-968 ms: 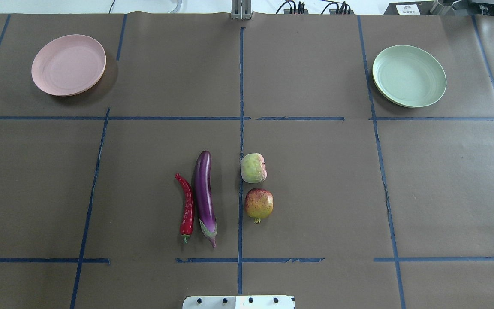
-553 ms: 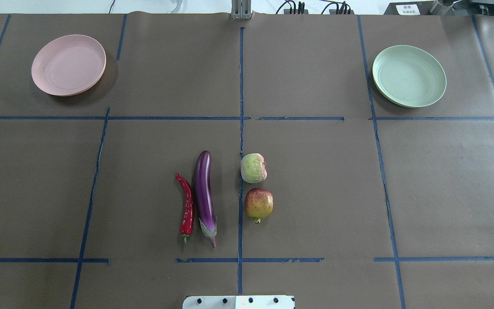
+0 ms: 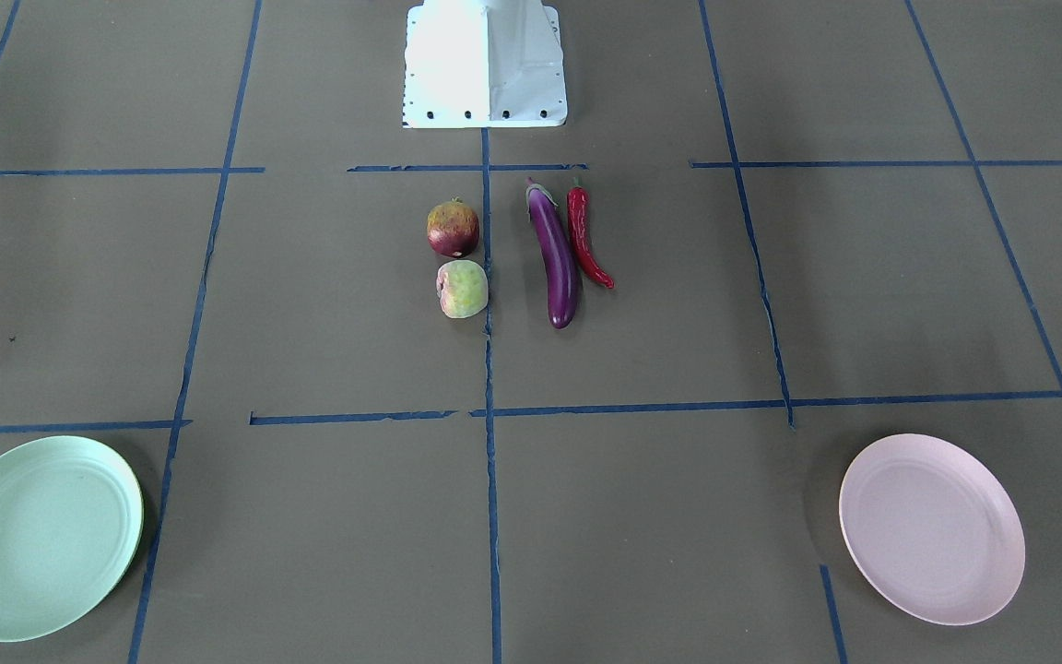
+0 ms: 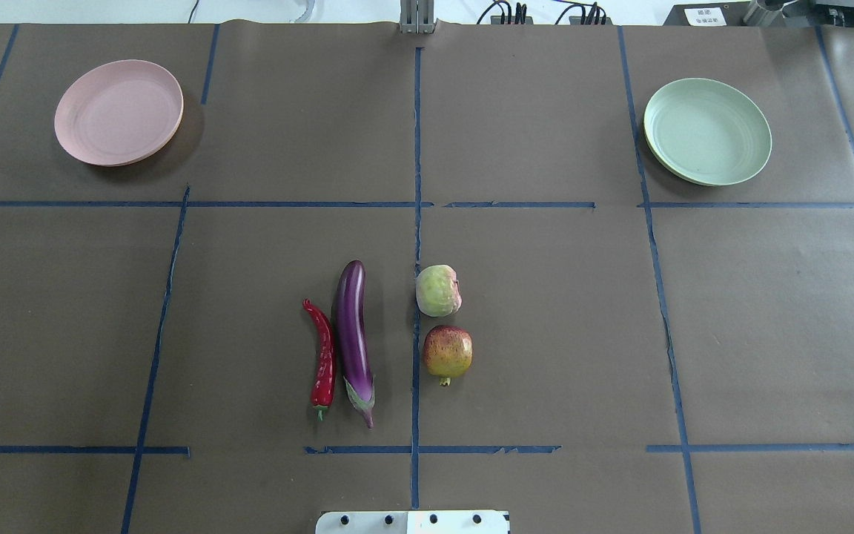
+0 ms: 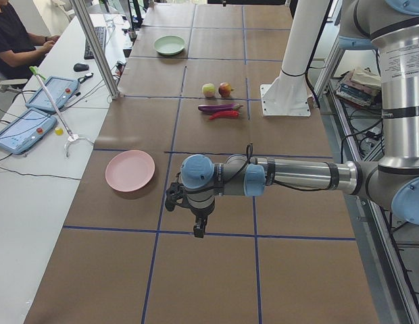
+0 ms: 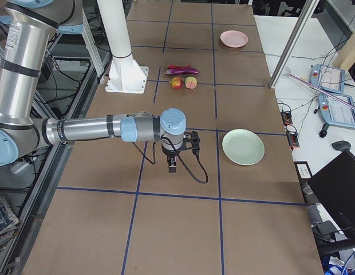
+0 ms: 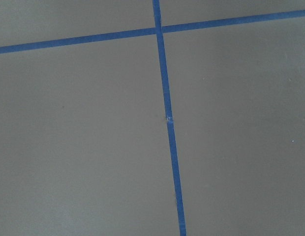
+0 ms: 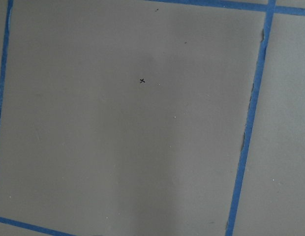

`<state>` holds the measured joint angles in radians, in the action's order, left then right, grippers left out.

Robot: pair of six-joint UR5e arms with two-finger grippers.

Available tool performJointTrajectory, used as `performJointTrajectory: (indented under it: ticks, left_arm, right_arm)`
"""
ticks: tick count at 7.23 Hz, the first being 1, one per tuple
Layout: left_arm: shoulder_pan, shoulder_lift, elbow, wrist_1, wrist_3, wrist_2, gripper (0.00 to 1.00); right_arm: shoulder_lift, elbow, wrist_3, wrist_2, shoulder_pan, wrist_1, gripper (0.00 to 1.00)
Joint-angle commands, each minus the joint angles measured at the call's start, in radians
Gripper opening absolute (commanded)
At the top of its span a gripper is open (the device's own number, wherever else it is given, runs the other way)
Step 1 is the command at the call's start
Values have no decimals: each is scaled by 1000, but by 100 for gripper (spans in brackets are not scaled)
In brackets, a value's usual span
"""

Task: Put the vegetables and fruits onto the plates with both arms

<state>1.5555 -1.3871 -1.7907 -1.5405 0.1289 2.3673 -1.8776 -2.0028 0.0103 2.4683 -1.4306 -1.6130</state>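
Note:
The purple eggplant [image 4: 353,337] and red chili [image 4: 322,360] lie side by side at the table's middle. To their right sit the pale green fruit [image 4: 438,290] and, nearer the base, the pomegranate [image 4: 448,351]. The pink plate [image 4: 118,111] is far left and the mint green plate [image 4: 707,131] far right; both are empty. My left gripper [image 5: 199,229] hangs over bare table near the pink plate [image 5: 130,170]. My right gripper [image 6: 172,168] hangs beside the green plate [image 6: 243,146]. I cannot tell whether either is open. Both wrist views show only brown paper and blue tape.
The white base block [image 3: 485,65] stands at the near table edge behind the produce. Blue tape lines grid the brown paper. A side bench with tablets [image 5: 23,128] and a seated person [image 5: 13,37] runs along the far edge.

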Motion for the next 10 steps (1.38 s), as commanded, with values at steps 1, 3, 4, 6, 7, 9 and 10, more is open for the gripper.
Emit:
performJointTrajectory:
  ticks: [1,3,4,6,7,9,10]
  left_arm:
    - [0,3,1,-33,-5,1,100]
    - [0,3,-13,-33,-5,3,100]
    - [-2,3,-13,-35,-3,3,100]
    - [-2,3,-16,-33,-3,3,100]
    - [-3,2,-16,-38,-5,3,100]
    - [-5,2,-13,-69,-5,3,100]
    - [-6,2,-10,-70,-3,3,100]
  right_arm:
    - [2,-5,8,14,36,19,100]
    - [11,-7,99,12,122,106,100]
    - [12,-14,261,12,180,210,100]
    - [85,-20,524,4,289,333,100]
    - [183,-24,707,4,361,334,100]
    - [372,-42,1003,-20,508,331,100]
    - [484,-39,1178,-84,624,321,100]
